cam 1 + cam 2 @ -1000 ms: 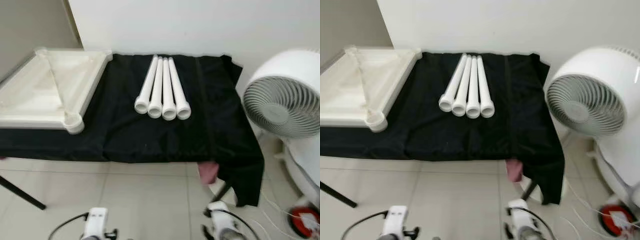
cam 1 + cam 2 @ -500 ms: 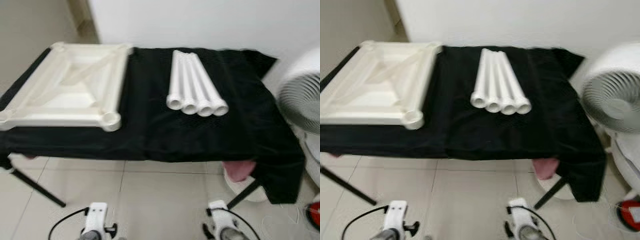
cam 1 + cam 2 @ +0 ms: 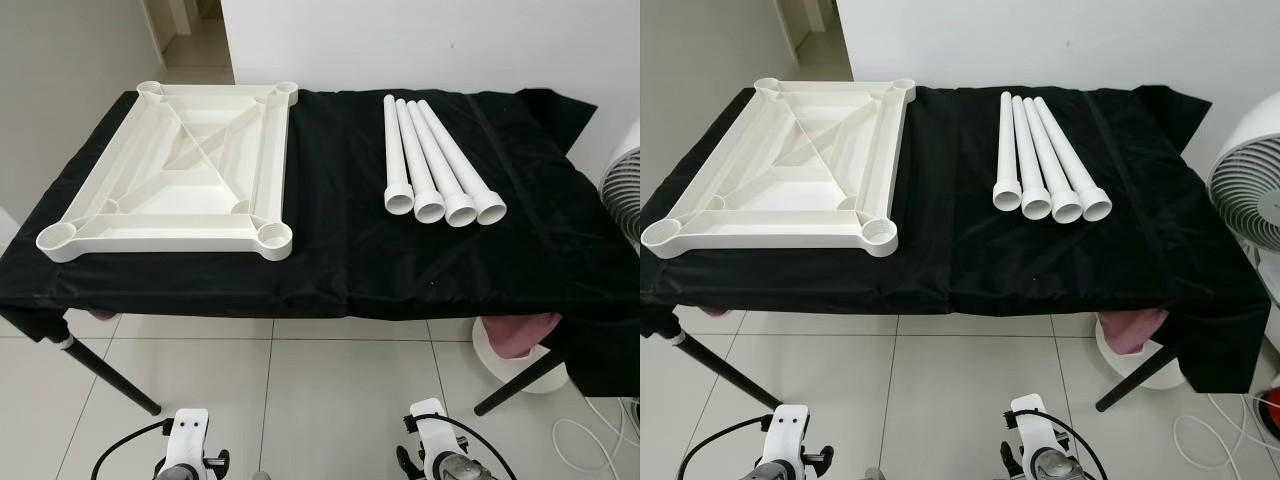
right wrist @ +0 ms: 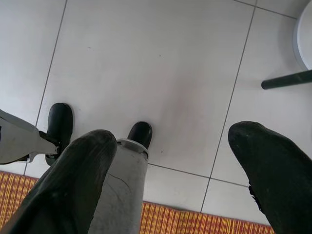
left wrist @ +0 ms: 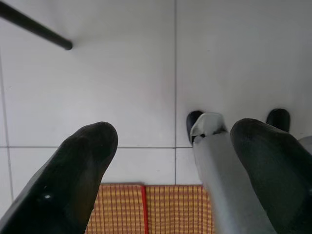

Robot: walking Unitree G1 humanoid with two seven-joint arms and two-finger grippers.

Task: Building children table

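Note:
A white plastic tabletop (image 3: 170,180) lies upside down on the left half of a black-draped table (image 3: 340,250), with a round socket at each corner. Several white tube legs (image 3: 435,170) lie side by side on the right half, their flared ends toward me. Both arms hang well above the floor, in front of the table. My left gripper (image 5: 170,161) is open above the floor tiles with nothing between its fingers. My right gripper (image 4: 170,170) is open too and holds nothing.
A white fan (image 3: 1250,190) stands at the table's right end. Under that end sit a white bucket with pink cloth (image 3: 510,340) and a black table leg (image 3: 520,380). Another black leg (image 3: 105,375) slants at the left. A checked mat (image 5: 146,209) lies by my feet.
The camera has swung left, so the whole tabletop and table now show and the fan has slid to the right edge. The parts lie where they were. Both arms still hang.

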